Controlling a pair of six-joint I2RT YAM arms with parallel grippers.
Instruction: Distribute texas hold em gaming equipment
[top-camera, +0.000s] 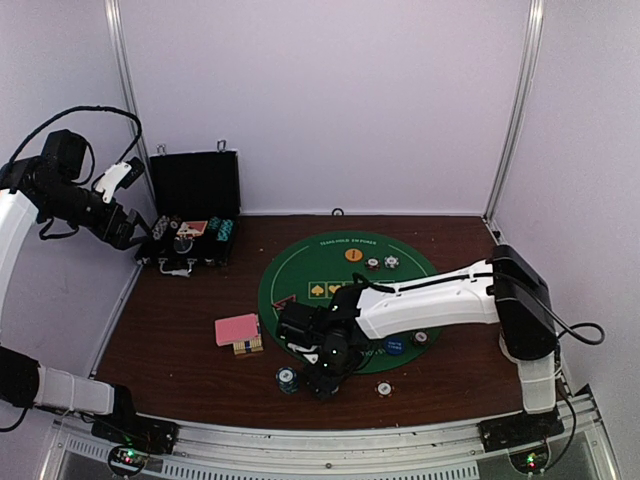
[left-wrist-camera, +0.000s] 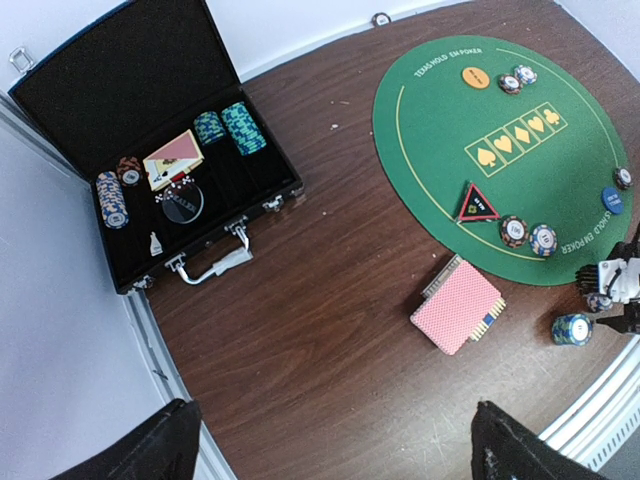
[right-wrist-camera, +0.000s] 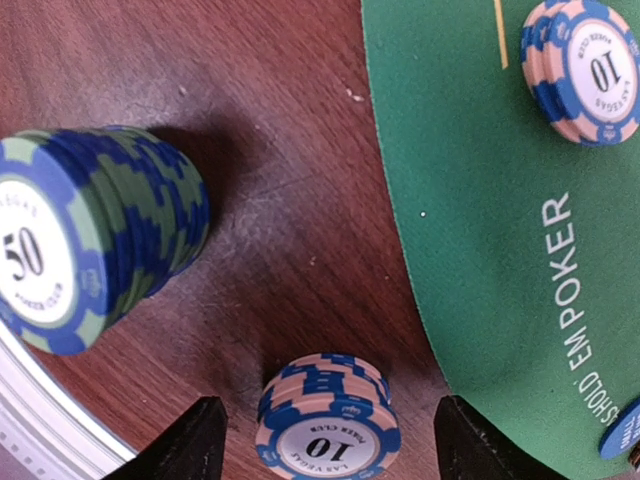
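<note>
A short stack of pink-and-blue "10" poker chips (right-wrist-camera: 328, 425) stands on the brown table just off the green mat (right-wrist-camera: 480, 200). My right gripper (right-wrist-camera: 325, 445) is open astride it, with a gap on each side. A taller green-and-blue "50" stack (right-wrist-camera: 95, 240) stands to its left, and in the top view this teal stack (top-camera: 288, 378) is beside the right gripper (top-camera: 325, 378). The pink-backed cards (left-wrist-camera: 457, 308) lie left of the mat. On the mat lie the triangle marker (left-wrist-camera: 477, 203), an orange button (left-wrist-camera: 475, 75) and a blue button (left-wrist-camera: 612, 200). My left gripper (left-wrist-camera: 335, 455) hangs open and empty, high above the table.
The open black case (left-wrist-camera: 130, 130) at the back left holds more chip stacks and a card box. Two chip stacks (left-wrist-camera: 528, 235) sit near the mat's front edge and two more (left-wrist-camera: 518, 78) by the orange button. A lone chip (top-camera: 384, 389) lies near the table's front edge.
</note>
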